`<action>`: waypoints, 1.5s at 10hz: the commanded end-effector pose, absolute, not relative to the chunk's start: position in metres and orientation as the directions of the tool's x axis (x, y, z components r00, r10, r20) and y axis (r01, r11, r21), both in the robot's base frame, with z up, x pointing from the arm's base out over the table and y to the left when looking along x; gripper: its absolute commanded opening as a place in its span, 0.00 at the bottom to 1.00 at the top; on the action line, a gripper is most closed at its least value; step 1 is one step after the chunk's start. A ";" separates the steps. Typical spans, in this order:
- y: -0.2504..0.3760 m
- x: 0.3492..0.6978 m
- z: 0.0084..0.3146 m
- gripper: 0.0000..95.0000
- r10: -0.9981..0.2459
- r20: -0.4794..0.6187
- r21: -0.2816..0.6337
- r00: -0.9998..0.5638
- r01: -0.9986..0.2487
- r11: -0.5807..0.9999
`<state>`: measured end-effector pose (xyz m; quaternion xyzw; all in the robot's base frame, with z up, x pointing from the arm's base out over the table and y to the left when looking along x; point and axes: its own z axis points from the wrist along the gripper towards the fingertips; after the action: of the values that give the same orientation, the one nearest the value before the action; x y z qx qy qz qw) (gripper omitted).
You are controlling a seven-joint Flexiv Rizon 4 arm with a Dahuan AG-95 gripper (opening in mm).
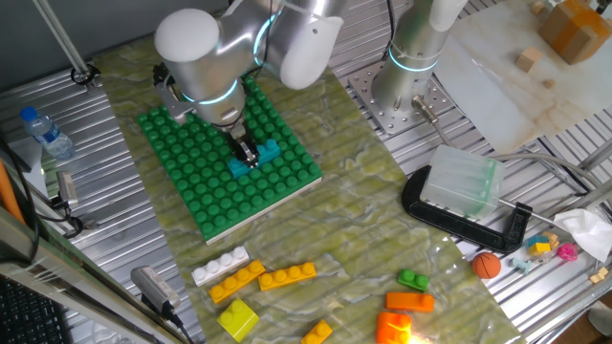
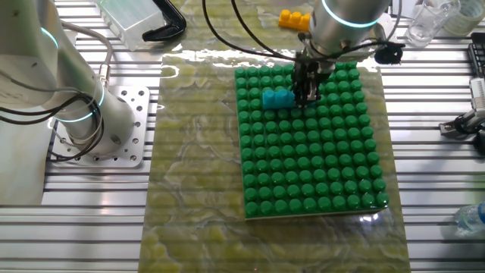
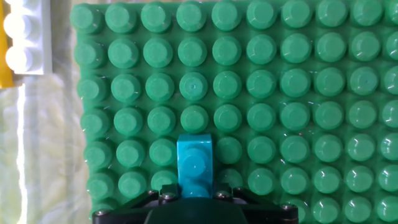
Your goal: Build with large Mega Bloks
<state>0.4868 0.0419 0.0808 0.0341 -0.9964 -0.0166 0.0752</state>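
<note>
A cyan Mega Blok point(image 1: 267, 151) point(image 2: 274, 98) point(image 3: 194, 163) sits on the green studded baseplate point(image 1: 191, 162) point(image 2: 303, 167) point(image 3: 311, 93), near the plate's edge. My gripper point(image 1: 249, 156) point(image 2: 306, 95) point(image 3: 194, 194) stands straight down over one end of it, fingers on either side, shut on it. Loose Mega Bloks lie on the mat in front of the plate: a white bar point(image 1: 220, 266) point(image 3: 26, 37), yellow-orange bars point(image 1: 236, 282) point(image 1: 287, 276), a yellow brick point(image 1: 238, 318), a green one point(image 1: 413, 280) and orange ones point(image 1: 409, 302).
A second arm's base point(image 1: 406, 76) stands beyond the plate. A black clamp point(image 1: 469, 218) holding a clear plastic box point(image 1: 462, 182) sits right of the mat. A water bottle point(image 1: 46, 132) lies at the left, and a small orange ball point(image 1: 487, 265) at the right.
</note>
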 end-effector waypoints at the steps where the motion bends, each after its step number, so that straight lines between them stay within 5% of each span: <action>1: 0.041 0.486 0.076 0.00 -0.075 0.142 0.035 -0.987 -0.071 0.997; 6: 0.041 0.483 0.083 0.00 -0.123 0.132 0.012 -0.984 -0.122 0.992; 8: 0.041 0.483 0.084 0.80 -0.155 0.108 0.017 -0.982 -0.154 0.988; 9: 0.041 0.483 0.085 0.80 -0.160 0.107 0.016 -0.981 -0.159 0.987; 10: 0.042 0.482 0.087 1.00 -0.166 0.106 0.016 -0.980 -0.165 0.986; 13: 0.045 0.480 0.103 1.00 -0.172 0.105 0.015 -0.980 -0.171 0.985; 14: 0.046 0.480 0.114 0.80 -0.176 0.108 0.010 -0.978 -0.176 0.984; 15: 0.046 0.480 0.120 0.80 -0.177 0.112 -0.008 -0.978 -0.179 0.984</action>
<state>0.4821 0.0454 0.1220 0.0897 -0.9943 0.0098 0.0572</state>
